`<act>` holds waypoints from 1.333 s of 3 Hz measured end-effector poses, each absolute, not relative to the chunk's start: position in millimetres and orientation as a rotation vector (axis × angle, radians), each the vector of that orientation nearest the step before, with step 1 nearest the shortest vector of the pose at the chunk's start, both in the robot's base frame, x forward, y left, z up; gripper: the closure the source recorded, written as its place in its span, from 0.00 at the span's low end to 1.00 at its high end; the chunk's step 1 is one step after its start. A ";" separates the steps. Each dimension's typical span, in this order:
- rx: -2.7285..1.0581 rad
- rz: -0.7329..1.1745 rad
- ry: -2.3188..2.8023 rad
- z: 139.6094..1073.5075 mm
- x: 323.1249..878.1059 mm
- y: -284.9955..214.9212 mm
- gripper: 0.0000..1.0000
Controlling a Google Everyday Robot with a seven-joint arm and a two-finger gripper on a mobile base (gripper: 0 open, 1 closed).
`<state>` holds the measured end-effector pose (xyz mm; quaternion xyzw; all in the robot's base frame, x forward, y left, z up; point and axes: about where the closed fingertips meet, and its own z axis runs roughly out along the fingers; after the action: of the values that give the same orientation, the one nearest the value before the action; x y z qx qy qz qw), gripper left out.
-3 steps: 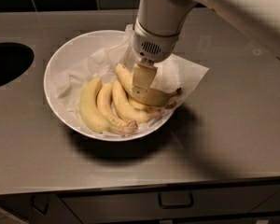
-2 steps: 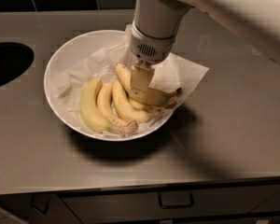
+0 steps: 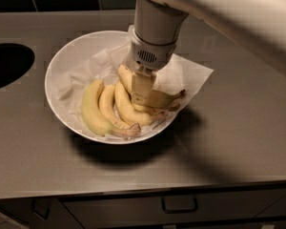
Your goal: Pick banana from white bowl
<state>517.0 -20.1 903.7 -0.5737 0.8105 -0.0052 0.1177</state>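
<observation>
The white bowl (image 3: 55, 87) stands on the grey counter, lined with crumpled white paper (image 3: 193, 75) that hangs over its right rim. Several bananas lie in it. The long pale-yellow banana (image 3: 163, 99) lies at the right, its dark stem pointing right. A fatter greenish-yellow banana (image 3: 89, 111) lies at the left, with two shorter yellow bananas (image 3: 126, 108) between them. My gripper (image 3: 142, 97) comes straight down from the big white arm into the bowl. It sits at the middle of the long banana and hides that part of it.
A dark round hole (image 3: 5, 63) is cut into the counter at the far left. Dark wall tiles run along the back. The counter's front edge is below the bowl, with a drawer handle (image 3: 179, 204) under it.
The arm and gripper have shifted a little lower over the long banana. The bananas and the bowl have not moved.
</observation>
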 end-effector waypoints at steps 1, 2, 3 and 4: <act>-1.646 -0.024 2.402 900.3 516.9 -22.9 0.44; -1.622 -0.028 2.425 898.0 516.4 -23.8 0.50; -1.623 -0.023 2.427 897.2 516.1 -22.1 0.50; -1.624 -0.015 2.429 895.5 515.5 -19.8 0.50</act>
<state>515.5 -19.8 895.5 -0.5524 0.8263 -0.0051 0.1095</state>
